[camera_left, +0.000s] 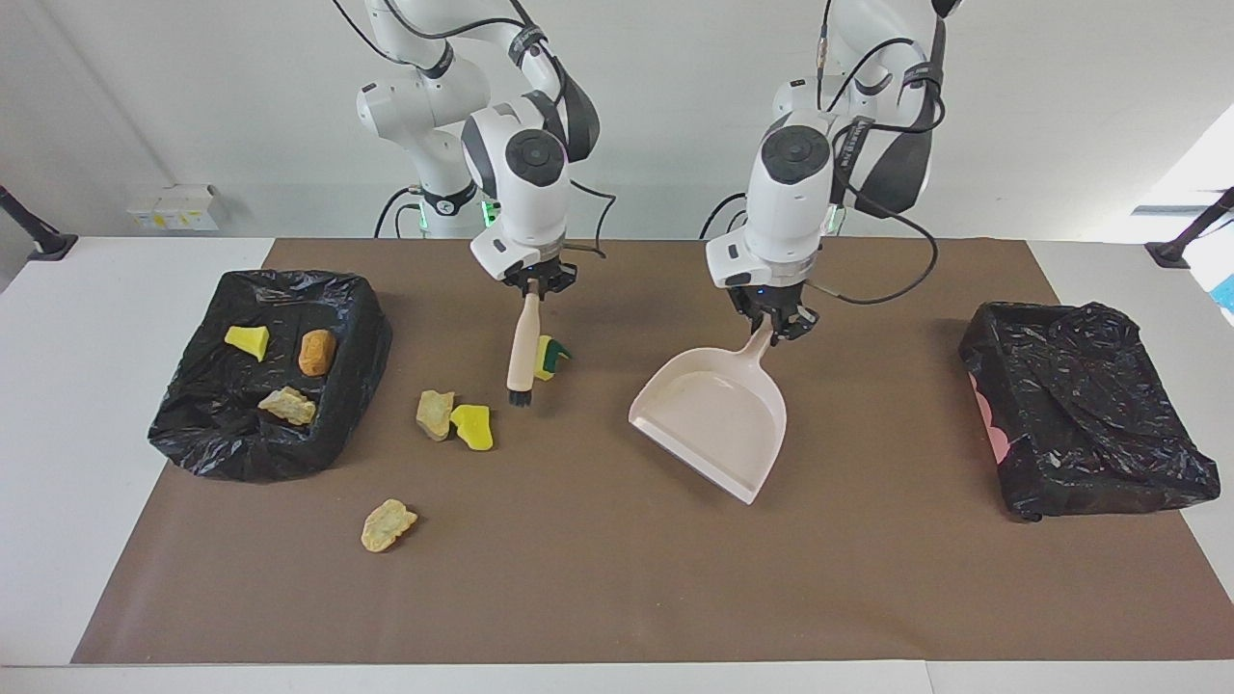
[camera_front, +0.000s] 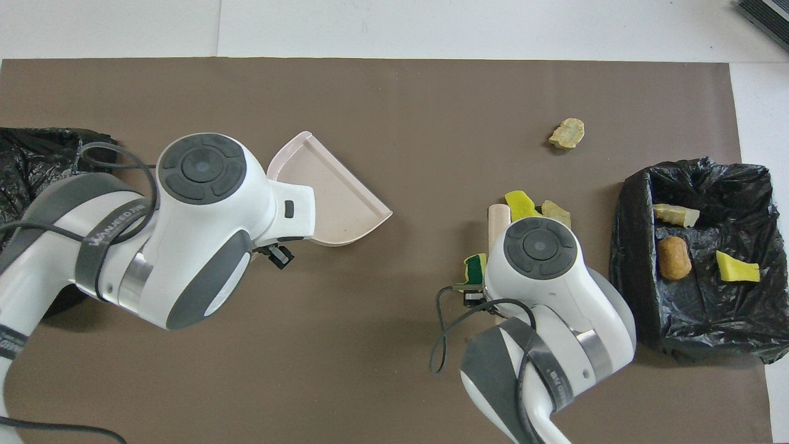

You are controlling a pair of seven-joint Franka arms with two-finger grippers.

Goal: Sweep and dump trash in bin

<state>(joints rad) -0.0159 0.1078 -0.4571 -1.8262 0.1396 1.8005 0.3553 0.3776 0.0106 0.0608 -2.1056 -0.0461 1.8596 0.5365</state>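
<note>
Bin with three trash bits inside

Even, bright light is falling from above, and both views are staying sharp with no motion blur. Shadows are lying soft and short: a faint one is sitting under the dustpan, and small ones are hugging the trash bits on the mat. Daylight is blowing out a patch at the facing view's edge toward the left arm's end. The black bags are catching small glints. The white arm shells are glaring mildly in the overhead view.
</note>
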